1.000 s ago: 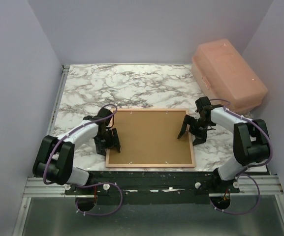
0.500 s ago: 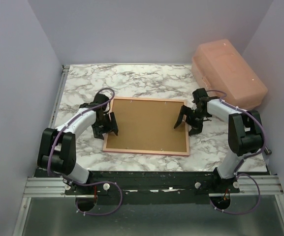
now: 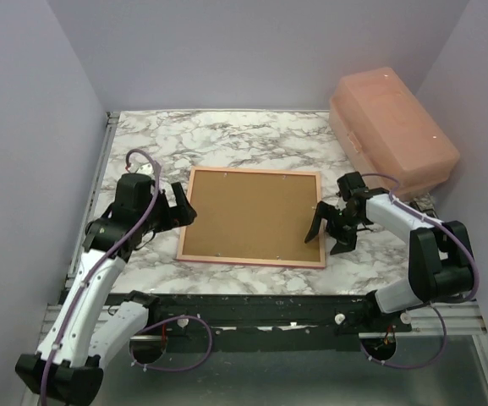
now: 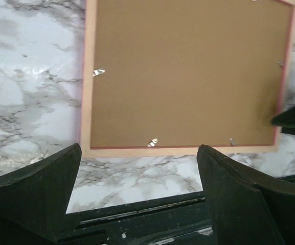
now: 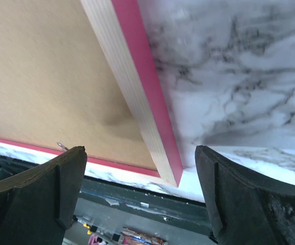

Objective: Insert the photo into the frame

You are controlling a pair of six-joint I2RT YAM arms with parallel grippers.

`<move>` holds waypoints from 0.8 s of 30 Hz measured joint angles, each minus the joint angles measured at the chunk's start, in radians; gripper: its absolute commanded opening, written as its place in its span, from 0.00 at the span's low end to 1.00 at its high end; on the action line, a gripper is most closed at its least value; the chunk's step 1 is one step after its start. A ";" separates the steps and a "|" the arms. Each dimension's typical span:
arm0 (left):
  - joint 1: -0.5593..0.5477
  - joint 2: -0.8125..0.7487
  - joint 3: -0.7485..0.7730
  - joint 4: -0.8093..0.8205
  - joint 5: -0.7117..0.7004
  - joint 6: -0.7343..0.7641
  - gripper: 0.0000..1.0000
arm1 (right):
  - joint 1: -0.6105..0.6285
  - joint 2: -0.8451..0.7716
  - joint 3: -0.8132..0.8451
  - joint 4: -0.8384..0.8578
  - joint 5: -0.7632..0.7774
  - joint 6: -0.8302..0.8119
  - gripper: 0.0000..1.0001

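Note:
The frame (image 3: 321,220) lies face down on the marble table, orange-tan back up, pink edge showing. A brown backing board (image 3: 252,213) fills it. The photo is hidden. My left gripper (image 3: 176,208) is open and empty, raised just left of the frame's left edge. In the left wrist view it (image 4: 139,153) hovers over the frame's border (image 4: 86,102) and the board (image 4: 188,76). My right gripper (image 3: 328,230) is open, its jaws straddling the frame's right edge near the front corner. In the right wrist view it (image 5: 139,153) has the pink edge (image 5: 147,87) between its fingers.
A large salmon-pink lidded box (image 3: 393,127) stands at the back right, close behind the right arm. Small metal tabs (image 4: 98,72) sit along the frame's inner rim. The table's front edge with a dark rail (image 3: 260,306) is near the frame. Grey walls enclose three sides.
The frame slid away from the front edge toward the back, then stayed put. My left arm lifted and pulled back left off it. My right gripper shifted slightly toward the front.

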 measured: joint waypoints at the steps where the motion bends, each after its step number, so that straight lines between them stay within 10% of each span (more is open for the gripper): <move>1: -0.003 -0.043 -0.015 0.011 0.021 -0.003 0.98 | 0.000 -0.019 -0.021 -0.001 -0.006 0.004 0.96; 10: -0.126 -0.249 -0.178 0.109 0.172 -0.070 0.96 | 0.005 -0.111 -0.150 -0.010 -0.044 0.042 0.78; 21: -0.435 -0.104 -0.186 0.187 0.095 -0.113 0.95 | 0.013 -0.104 -0.172 -0.005 -0.055 0.064 0.59; 24: -0.493 -0.055 -0.149 0.189 0.053 -0.111 0.97 | 0.013 -0.085 -0.163 -0.004 -0.053 0.066 0.40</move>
